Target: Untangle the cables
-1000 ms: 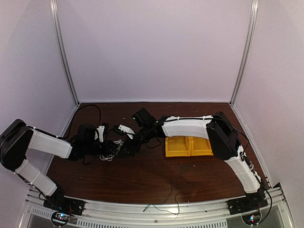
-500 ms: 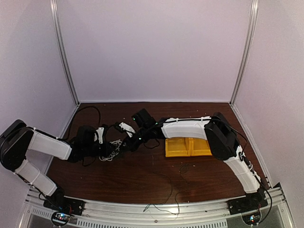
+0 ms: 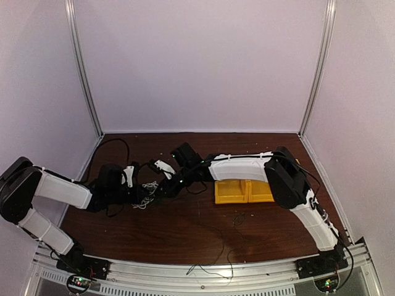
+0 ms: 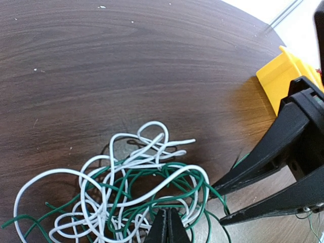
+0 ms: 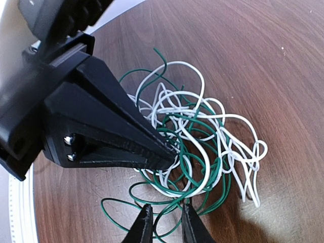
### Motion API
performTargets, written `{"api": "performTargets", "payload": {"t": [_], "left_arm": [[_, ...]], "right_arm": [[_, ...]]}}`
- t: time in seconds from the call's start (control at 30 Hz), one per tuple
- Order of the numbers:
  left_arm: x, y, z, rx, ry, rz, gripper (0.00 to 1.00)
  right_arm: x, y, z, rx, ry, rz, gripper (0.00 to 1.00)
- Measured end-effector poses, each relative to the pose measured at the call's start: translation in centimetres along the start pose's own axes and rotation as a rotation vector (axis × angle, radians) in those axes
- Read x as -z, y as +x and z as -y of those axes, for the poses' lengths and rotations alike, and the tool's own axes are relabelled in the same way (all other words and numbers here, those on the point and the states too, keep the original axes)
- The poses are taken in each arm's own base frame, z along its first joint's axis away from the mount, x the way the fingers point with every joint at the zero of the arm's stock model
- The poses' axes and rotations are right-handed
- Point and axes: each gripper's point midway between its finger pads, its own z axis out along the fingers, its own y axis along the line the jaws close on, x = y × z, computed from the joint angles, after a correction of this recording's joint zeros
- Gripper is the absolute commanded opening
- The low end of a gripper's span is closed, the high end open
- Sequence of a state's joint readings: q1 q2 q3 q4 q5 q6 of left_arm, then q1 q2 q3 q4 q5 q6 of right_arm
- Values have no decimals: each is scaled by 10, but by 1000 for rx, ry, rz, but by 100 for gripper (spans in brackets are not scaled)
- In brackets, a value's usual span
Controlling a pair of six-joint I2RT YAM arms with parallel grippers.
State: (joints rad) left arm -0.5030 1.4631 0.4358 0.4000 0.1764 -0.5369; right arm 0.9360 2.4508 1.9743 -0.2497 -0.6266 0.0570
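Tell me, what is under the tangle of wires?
Brown table shows through the loops of the white and green wires. The left claw, shut in the tangle, hides the spot beneath its tips.

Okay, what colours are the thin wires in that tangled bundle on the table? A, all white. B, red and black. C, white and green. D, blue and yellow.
C: the tangled bundle of thin wires lying on the dark wooden table shows only white and green strands in both wrist views.
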Motion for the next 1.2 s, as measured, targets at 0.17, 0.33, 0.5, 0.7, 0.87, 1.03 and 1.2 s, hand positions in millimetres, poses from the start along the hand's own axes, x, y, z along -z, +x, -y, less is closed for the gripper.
{"api": "performTargets", "payload": {"t": [0.17, 0.33, 0.5, 0.7, 0.87, 1.03, 1.2], "left_arm": [[0, -1, 0, 3, 2, 4, 0], [0, -3, 1, 5, 7, 18, 0], [0, -3, -1, 5, -5, 21, 0], [-6, 1, -9, 8, -31, 17, 0], [-14, 15, -19, 18, -54, -14, 0], [-13, 22, -24, 19, -68, -19, 0], [17, 1, -16, 5, -62, 85, 20]], "right_arm": [[-8, 10, 4, -14, -5, -19, 0], [-12, 20, 6, -34, -10, -43, 0], [8, 25, -18, -32, -86, -69, 0], [84, -37, -83, 93, -214, 37, 0], [168, -109, -145, 278, -279, 216, 0], [210, -136, -175, 369, -311, 300, 0], [207, -132, -169, 349, -291, 278, 0]]}}
